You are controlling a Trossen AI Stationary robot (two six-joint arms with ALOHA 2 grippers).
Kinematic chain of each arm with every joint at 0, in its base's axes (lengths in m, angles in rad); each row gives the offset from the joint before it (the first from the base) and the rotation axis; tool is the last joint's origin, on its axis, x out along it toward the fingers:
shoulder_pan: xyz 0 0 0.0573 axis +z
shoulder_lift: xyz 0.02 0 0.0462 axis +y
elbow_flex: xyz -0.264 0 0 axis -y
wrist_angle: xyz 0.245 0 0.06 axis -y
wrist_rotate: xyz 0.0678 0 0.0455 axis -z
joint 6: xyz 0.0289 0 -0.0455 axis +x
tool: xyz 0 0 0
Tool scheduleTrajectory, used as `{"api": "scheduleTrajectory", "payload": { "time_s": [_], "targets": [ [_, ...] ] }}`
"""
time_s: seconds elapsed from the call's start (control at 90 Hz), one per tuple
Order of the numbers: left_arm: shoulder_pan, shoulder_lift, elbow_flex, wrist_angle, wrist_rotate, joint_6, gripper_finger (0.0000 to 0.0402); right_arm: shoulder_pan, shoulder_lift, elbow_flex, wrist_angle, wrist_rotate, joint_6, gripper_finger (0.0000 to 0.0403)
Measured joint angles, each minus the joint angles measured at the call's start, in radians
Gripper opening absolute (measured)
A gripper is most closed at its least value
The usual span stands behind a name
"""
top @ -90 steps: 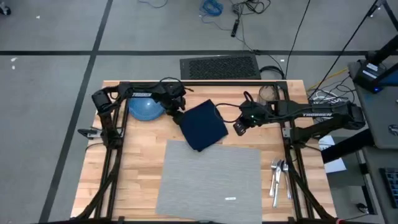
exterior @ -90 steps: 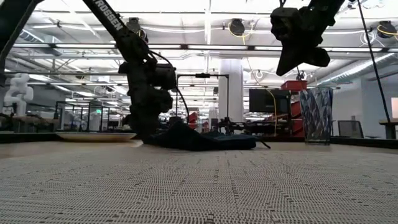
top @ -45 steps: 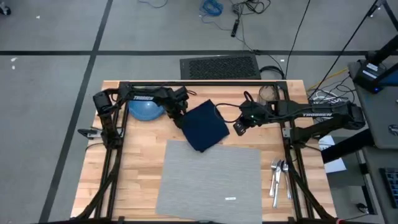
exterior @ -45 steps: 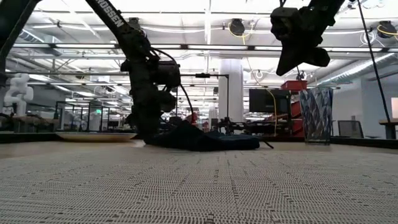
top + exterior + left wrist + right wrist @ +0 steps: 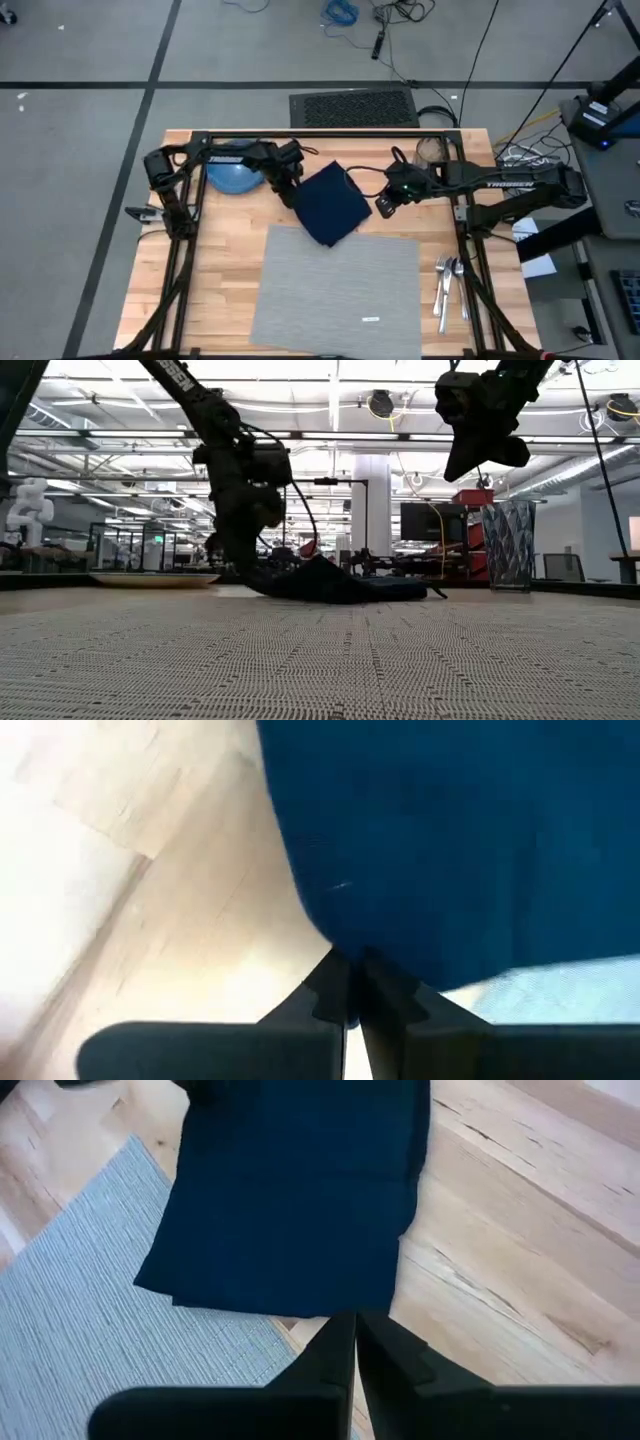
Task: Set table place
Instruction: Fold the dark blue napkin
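My left claw [image 5: 289,187] pinches the navy napkin [image 5: 331,203] edge on the worktop [image 5: 225,260]; right claw [image 5: 384,206] hovers closed, empty, beside it.

On the table [image 5: 215,290]: one placemat [image 5: 335,285], one napkin [image 5: 330,203], one blue dish [image 5: 232,176], one glass [image 5: 428,151].

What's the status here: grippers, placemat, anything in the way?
Left gripper shut on napkin edge, low at table. Right gripper shut, hovering beside napkin. Placemat flat; napkin corner overlaps its far edge.
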State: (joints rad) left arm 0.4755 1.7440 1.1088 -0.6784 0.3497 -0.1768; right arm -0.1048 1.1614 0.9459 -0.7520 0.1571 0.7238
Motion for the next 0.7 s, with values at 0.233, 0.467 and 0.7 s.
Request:
{"api": "scheduleTrajectory", "payload": {
  "time_s": [0.233, 0.467, 0.7],
  "targets": [
    [0.0, -0.157, 0.026, 0.032, 0.052, -0.063, 0.0, -0.001, 0.0, 0.0, 0.001, 0.0, -0.003, 0.0],
    [-0.018, -0.239, 0.028, 0.176, 0.125, -0.153, 0.0, -0.014, 0.0, 0.0, 0.01, 0.0, -0.011, 0.0],
    [-0.052, -0.183, 0.028, 0.193, 0.081, -0.158, 0.0, -0.032, 0.0, 0.0, 0.032, -0.003, -0.014, 0.0]
  ]
}}
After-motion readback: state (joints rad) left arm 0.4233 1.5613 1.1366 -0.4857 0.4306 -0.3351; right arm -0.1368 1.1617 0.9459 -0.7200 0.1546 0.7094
